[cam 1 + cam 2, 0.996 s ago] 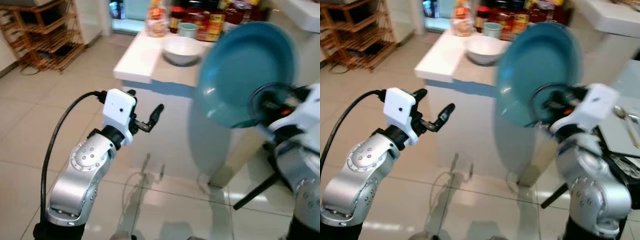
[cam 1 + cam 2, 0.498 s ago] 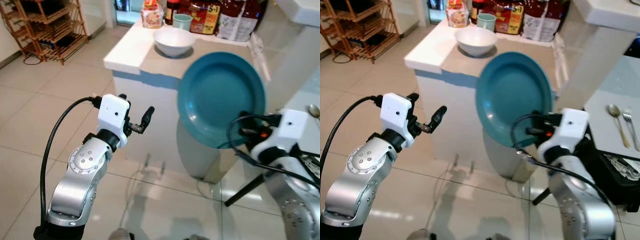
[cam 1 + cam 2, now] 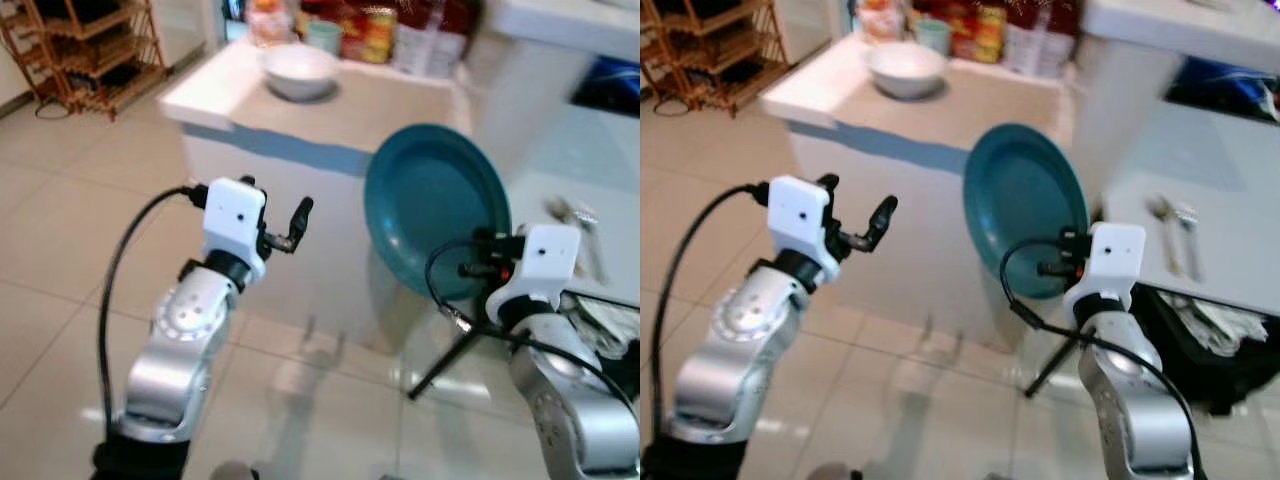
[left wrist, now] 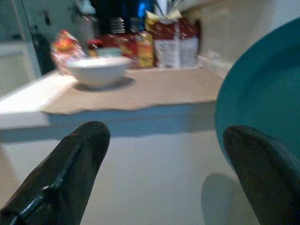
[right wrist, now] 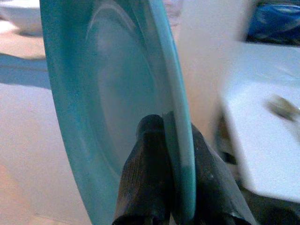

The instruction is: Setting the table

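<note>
A teal plate (image 3: 435,205) stands nearly on edge in front of me, with my right gripper (image 5: 171,123) shut on its lower rim; one black finger (image 5: 145,164) presses its inner face, the other its back. To the right, a white table (image 3: 1230,240) carries a spoon and fork (image 3: 1170,218). My left gripper (image 4: 164,154) is held up at chest height, open and holding nothing, left of the plate. A white bowl (image 3: 298,70) sits on the white counter (image 3: 390,115) behind.
Jars and food packets (image 3: 375,30) line the counter's far edge. A wooden rack (image 3: 85,50) stands at the back left. Dark clutter (image 3: 1215,335) lies under the white table. Tiled floor (image 3: 60,260) stretches to the left.
The camera has swung right, bringing the white table with its cutlery closer. The plate stays in my right gripper and sits lower and more edge-on. The left arm holds its pose.
</note>
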{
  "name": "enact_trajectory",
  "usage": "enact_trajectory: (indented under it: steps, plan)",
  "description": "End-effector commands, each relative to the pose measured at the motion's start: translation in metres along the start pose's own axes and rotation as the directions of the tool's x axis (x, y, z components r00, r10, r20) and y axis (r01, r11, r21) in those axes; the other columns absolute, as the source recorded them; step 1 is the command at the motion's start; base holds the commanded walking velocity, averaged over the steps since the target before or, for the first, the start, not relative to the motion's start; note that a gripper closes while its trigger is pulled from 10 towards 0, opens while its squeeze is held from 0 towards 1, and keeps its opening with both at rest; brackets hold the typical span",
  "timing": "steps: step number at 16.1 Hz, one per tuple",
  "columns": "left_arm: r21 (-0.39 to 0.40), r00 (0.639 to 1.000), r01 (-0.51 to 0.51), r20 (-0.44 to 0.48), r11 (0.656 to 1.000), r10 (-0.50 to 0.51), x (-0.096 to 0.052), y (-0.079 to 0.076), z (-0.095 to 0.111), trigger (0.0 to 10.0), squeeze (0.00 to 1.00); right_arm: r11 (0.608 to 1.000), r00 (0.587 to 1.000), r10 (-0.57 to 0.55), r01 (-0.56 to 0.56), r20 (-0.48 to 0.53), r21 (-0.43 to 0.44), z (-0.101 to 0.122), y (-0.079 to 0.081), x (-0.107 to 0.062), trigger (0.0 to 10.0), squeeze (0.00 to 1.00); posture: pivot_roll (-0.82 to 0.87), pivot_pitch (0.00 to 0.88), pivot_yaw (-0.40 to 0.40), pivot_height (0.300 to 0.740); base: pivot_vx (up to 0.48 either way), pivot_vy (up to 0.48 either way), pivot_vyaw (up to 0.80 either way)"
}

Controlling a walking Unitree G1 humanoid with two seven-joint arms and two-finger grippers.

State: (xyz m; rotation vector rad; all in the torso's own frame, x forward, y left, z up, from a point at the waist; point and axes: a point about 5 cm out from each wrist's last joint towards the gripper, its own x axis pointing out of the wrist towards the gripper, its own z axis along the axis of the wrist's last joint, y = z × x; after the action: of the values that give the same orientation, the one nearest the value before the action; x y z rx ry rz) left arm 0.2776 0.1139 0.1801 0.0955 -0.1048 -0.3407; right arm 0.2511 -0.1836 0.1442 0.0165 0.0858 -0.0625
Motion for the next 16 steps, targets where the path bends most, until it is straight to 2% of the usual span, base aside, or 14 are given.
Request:
enact_trajectory:
  steps: [1, 5, 8, 11, 16]
  plan:
    - [0.003, 1.0, 0.002, -0.004, 1.0, -0.002, 0.002, -0.004, -0.001, 10.0, 0.0, 0.998, 0.997, -0.062, 0.063, 0.048, -0.007, 0.007, -0.009, -0.001, 10.0, 0.0, 0.06, 0.046, -0.057, 0.74, 0.0, -0.48, 0.0]
    - [-0.062, 0.999, 0.022, -0.032, 0.998, -0.024, 0.003, -0.007, -0.008, 10.0, 0.0, 0.999, 0.997, -0.053, 0.053, 0.063, -0.005, 0.005, -0.007, 0.0, 10.0, 0.0, 0.05, 0.038, -0.055, 0.74, 0.0, -0.48, 0.0]
    - [-0.026, 0.998, 0.053, -0.038, 0.998, -0.054, 0.002, -0.01, -0.01, 10.0, 0.0, 0.999, 0.996, -0.044, 0.044, 0.083, 0.004, 0.008, -0.006, 0.0, 10.0, 0.0, 0.05, 0.033, -0.054, 0.74, 0.0, -0.334, 0.0]
    - [-0.032, 0.999, 0.027, -0.039, 0.999, -0.028, 0.002, -0.006, -0.012, 10.0, 0.0, 0.999, 0.996, -0.047, 0.046, 0.082, 0.015, 0.006, -0.005, 0.001, 10.0, 0.0, 0.05, 0.024, -0.053, 0.74, 0.0, -0.455, 0.0]
    - [0.014, 0.999, 0.013, -0.032, 1.0, -0.013, 0.003, -0.005, -0.009, 10.0, 0.0, 0.997, 0.995, -0.065, 0.062, 0.075, 0.043, 0.006, -0.009, 0.002, 10.0, 0.0, 0.05, 0.029, -0.052, 0.74, 0.0, -0.48, 0.0]
